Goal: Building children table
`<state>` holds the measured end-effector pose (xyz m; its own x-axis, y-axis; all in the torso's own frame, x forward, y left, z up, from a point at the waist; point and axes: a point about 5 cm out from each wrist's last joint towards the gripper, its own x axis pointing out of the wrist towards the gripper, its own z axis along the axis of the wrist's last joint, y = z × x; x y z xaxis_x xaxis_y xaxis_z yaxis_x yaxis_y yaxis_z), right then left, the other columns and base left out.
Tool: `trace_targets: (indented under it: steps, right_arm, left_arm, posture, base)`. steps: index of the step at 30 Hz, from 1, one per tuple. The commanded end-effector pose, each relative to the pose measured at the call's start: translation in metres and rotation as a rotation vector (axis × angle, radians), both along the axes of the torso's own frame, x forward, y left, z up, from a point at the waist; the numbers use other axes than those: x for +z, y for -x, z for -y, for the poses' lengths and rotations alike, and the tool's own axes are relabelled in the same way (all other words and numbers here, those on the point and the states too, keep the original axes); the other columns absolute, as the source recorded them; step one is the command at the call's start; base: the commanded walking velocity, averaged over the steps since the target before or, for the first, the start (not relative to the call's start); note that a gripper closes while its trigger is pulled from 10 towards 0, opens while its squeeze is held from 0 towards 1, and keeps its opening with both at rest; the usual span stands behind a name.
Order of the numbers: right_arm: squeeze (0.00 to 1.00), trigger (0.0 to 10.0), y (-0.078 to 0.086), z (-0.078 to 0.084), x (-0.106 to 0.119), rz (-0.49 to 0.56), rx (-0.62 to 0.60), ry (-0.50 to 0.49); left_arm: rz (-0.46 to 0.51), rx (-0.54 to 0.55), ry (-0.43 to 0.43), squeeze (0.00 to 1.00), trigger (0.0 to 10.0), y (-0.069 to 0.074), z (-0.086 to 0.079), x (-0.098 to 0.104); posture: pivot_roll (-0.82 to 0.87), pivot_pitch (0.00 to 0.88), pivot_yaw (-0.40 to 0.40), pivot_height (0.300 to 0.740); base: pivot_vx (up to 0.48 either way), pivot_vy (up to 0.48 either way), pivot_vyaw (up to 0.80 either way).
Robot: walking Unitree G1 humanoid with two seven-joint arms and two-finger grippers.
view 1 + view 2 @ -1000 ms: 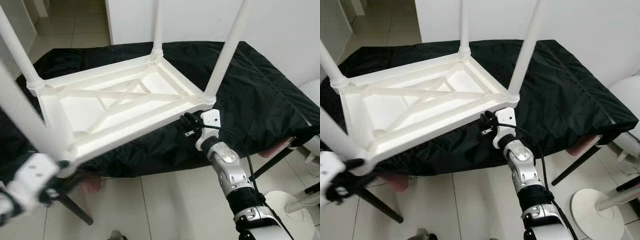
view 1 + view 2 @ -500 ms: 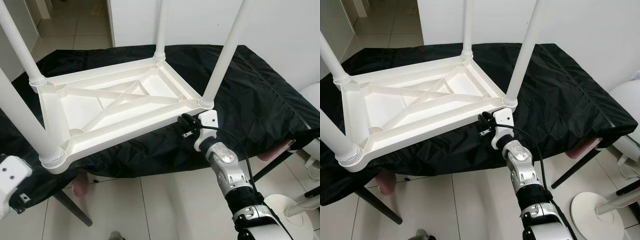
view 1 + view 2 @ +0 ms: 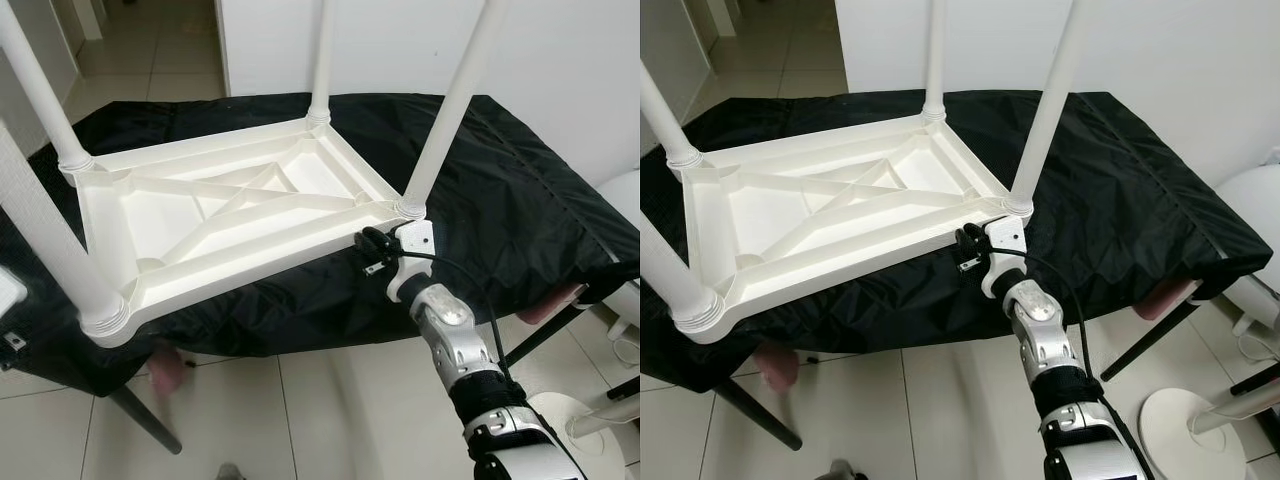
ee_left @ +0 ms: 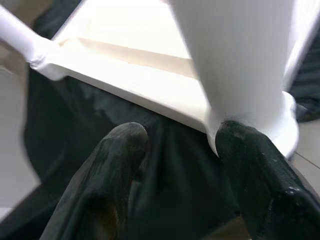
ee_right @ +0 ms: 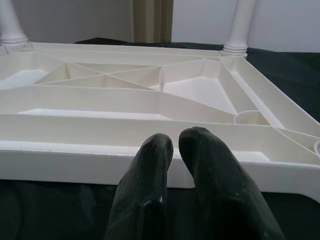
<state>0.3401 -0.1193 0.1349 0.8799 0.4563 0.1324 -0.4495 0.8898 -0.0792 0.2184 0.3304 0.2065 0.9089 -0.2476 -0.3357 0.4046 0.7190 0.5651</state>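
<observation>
Table assembly looks close to finished: the white children's table (image 3: 240, 215) lies upside down on a black cloth (image 3: 520, 190), all four legs seated in their corner sockets and standing up. Going left to right, the near-left leg (image 3: 45, 235) at about 8 o'clock now stands free; a second ago the left arm was hard against its base, and since then it has drawn back toward the frame's edge. In the left wrist view the left gripper (image 4: 182, 155) has its fingers spread, one fingertip (image 4: 240, 142) just beside the leg's collar (image 4: 285, 125), nothing held between them. That reads as a release after seating the last leg. The whole scene has also steadied and shifted slightly, which is the camera's doing. At 4 o'clock of the tabletop, the right gripper (image 5: 172, 150) rests against the near rim (image 5: 75, 152), fingers pressed together, gripping nothing, seemingly bracing the table. Room is tight: the near-left corner is close to the cloth's front edge at 7 o'clock, with black cloth still showing below it, and a white wall (image 3: 570, 70) closes off 1 o'clock. Open cloth lies at 3 o'clock for sliding the table inward before turning it over.
</observation>
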Motion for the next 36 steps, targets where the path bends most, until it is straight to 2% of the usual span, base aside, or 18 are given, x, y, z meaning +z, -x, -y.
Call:
trace_targets:
  steps: [1,3,5,8,10,14,16,18,19,21,23,24,25,27,29,30,31,36]
  right_arm:
    - [0.0,10.0,-0.002,0.001,0.002,0.008,-0.008,-0.005]
    - [0.0,10.0,-0.002,0.001,0.002,0.008,-0.008,-0.005]
    - [0.0,10.0,-0.002,0.001,0.001,0.009,-0.008,-0.004]
    - [0.0,10.0,-0.001,0.002,0.001,0.008,-0.016,-0.007]
    - [0.0,10.0,-0.001,0.003,0.0,0.008,-0.017,-0.007]
    - [0.0,10.0,0.0,0.003,0.0,0.007,-0.022,-0.007]
    - [0.0,10.0,0.0,0.003,0.0,0.007,-0.022,-0.007]
    - [0.0,10.0,0.0,0.004,-0.001,0.003,-0.031,-0.01]
    - [0.0,10.0,0.0,0.004,-0.001,0.003,-0.031,-0.01]
    - [0.0,10.0,0.0,0.004,-0.002,-0.002,-0.034,-0.011]
    - [0.0,10.0,0.0,0.004,-0.002,-0.003,-0.034,-0.011]
    - [0.0,10.0,-0.001,0.003,-0.003,-0.005,-0.031,-0.013]
    - [0.0,10.0,-0.001,0.002,-0.003,-0.005,-0.03,-0.011]
    - [0.0,10.0,-0.001,0.001,-0.003,-0.005,-0.03,-0.01]
    - [0.0,10.0,-0.003,0.0,-0.002,-0.007,-0.031,-0.011]
    - [0.0,10.0,-0.003,0.0,-0.002,-0.007,-0.031,-0.011]
    - [0.0,10.0,-0.004,-0.001,-0.001,-0.008,-0.033,-0.012]
    - [0.0,10.0,-0.006,-0.001,-0.001,-0.011,-0.056,-0.017]
  left_arm:
    - [0.201,0.194,-0.021,0.0,10.0,-0.009,-0.009,0.011]
    - [0.216,0.201,-0.008,0.0,10.0,-0.011,-0.01,0.013]
    - [0.257,0.184,0.052,0.0,10.0,-0.017,-0.004,0.016]
    - [0.25,0.109,0.145,0.0,10.0,-0.022,0.017,0.01]
    - [0.246,0.099,0.158,0.0,10.0,-0.022,0.02,0.009]
    - [0.212,0.042,0.218,0.0,10.0,-0.021,0.036,-0.001]
    - [0.212,0.042,0.218,0.0,10.0,-0.021,0.036,-0.001]
    - [0.15,-0.031,0.296,0.0,10.0,-0.017,0.057,-0.016]
    - [0.15,-0.031,0.296,0.0,10.0,-0.017,0.057,-0.016]
    - [0.107,-0.115,0.373,0.0,10.0,-0.01,0.081,-0.027]
    - [0.099,-0.135,0.392,0.0,10.0,-0.009,0.087,-0.029]
    - [0.072,-0.19,0.442,0.0,10.0,-0.004,0.105,-0.034]
    - [0.072,-0.218,0.455,0.0,10.0,-0.002,0.113,-0.034]
    - [0.073,-0.234,0.463,0.0,10.0,-0.001,0.118,-0.034]
    - [0.067,-0.272,0.503,0.0,10.0,-0.001,0.134,-0.033]
    - [0.067,-0.272,0.503,0.0,10.0,-0.001,0.134,-0.033]
    - [0.061,-0.304,0.522,0.0,10.0,0.0,0.145,-0.033]
    - [0.061,-0.336,0.572,0.0,10.0,0.001,0.163,-0.031]
  posture:
    - [0.08,0.021,-0.027,0.74]
    - [0.08,0.021,-0.027,0.74]
    - [0.08,0.022,-0.025,0.74]
    - [0.08,0.027,-0.017,0.74]
    - [0.08,0.027,-0.017,0.74]
    - [0.07,0.032,-0.014,0.74]
    - [0.07,0.032,-0.014,0.74]
    - [0.07,0.041,-0.012,0.74]
    - [0.07,0.041,-0.012,0.74]
    - [0.08,0.046,-0.016,0.74]
    - [0.08,0.046,-0.016,0.74]
    - [0.08,0.048,-0.017,0.74]
    - [0.08,0.048,-0.017,0.74]
    - [0.08,0.048,-0.017,0.74]
    - [0.1,0.052,-0.024,0.74]
    - [0.1,0.052,-0.024,0.74]
    - [0.1,0.053,-0.022,0.74]
    - [0.1,0.055,-0.019,0.74]
  base:
    - [0.0,0.0,0.0]
    - [0.0,0.0,0.0]
    - [0.0,0.0,0.0]
    - [0.0,0.0,0.0]
    - [0.0,0.0,0.0]
    - [0.0,0.0,0.0]
    - [0.0,0.0,0.0]
    - [0.0,0.0,0.0]
    - [0.0,0.0,0.0]
    - [0.0,0.0,0.0]
    - [0.0,0.0,0.0]
    - [0.0,0.0,0.0]
    - [0.0,0.0,0.0]
    - [0.0,0.0,0.0]
    - [0.0,0.0,0.0]
    - [0.0,0.0,0.0]
    - [0.0,0.0,0.0]
    - [0.0,0.0,0.0]
